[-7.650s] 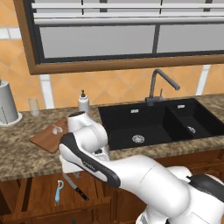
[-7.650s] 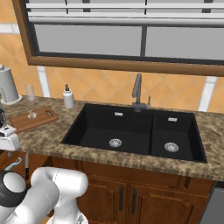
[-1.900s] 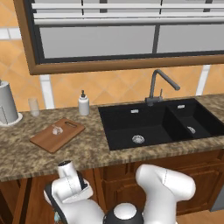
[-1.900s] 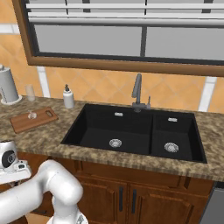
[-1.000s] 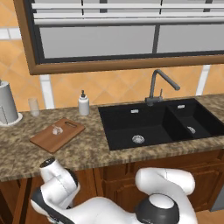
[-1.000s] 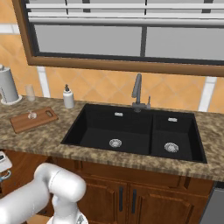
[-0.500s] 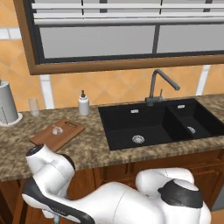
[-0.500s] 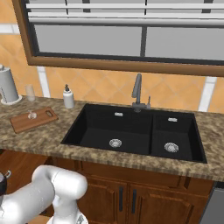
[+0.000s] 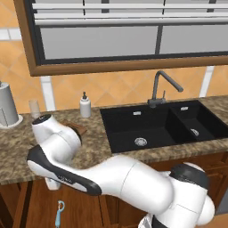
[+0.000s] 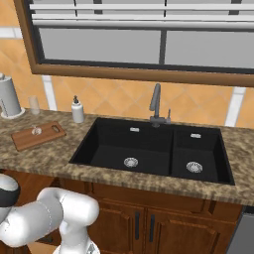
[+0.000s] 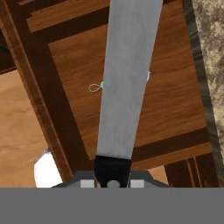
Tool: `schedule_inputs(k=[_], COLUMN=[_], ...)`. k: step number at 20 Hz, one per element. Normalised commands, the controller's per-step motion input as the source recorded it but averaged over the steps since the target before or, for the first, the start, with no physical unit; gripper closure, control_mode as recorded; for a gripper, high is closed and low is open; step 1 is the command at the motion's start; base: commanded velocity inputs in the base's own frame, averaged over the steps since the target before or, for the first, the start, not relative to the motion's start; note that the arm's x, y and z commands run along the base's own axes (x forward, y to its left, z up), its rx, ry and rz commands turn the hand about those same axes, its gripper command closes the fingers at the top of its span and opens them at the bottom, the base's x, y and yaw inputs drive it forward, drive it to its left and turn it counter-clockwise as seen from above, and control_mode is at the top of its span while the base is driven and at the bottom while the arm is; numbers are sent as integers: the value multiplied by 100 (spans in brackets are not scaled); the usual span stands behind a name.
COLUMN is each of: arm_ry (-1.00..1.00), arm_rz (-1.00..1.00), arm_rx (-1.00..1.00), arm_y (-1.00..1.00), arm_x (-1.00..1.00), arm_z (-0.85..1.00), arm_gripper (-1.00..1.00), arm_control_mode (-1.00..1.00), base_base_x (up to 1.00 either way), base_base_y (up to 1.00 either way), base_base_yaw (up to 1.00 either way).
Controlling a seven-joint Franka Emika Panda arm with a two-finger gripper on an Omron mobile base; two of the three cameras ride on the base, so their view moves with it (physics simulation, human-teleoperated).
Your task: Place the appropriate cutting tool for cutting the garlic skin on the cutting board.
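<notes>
Gripping the knife by its black handle, the claw is hanging over a wooden drawer holding a peeler.

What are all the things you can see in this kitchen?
knife: one, silver-grey blade, black handle, held in the gripper
peeler: one, light blue, low in front of the cabinets
cutting board: one, brown wood, on the counter left of the sink
garlic: one, whitish, on the board
soap bottle: one, white, by the wall
paper towel roll: one, white, far left
sink: one, black, two basins
faucet: one, dark grey, behind the sink
gripper: one, dark, shut on the knife handle
</notes>
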Motion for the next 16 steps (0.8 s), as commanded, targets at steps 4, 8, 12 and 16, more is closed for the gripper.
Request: schedule_inputs(k=[4,8,12,16], arm_ry=[-1,-4,-3,0], arm_rz=[0,0,0,0], arm_rx=[2,2,0,0], arm_y=[14,24,27,26], arm_x=[100,100,99,88], arm_z=[14,5,0,0], arm_gripper=[100,100,100,100], arm_control_mode=[-100,-100,-100,-100], base_base_x=[0,0,0,0], base_base_y=[0,0,0,0], base_base_yaw=[0,0,0,0])
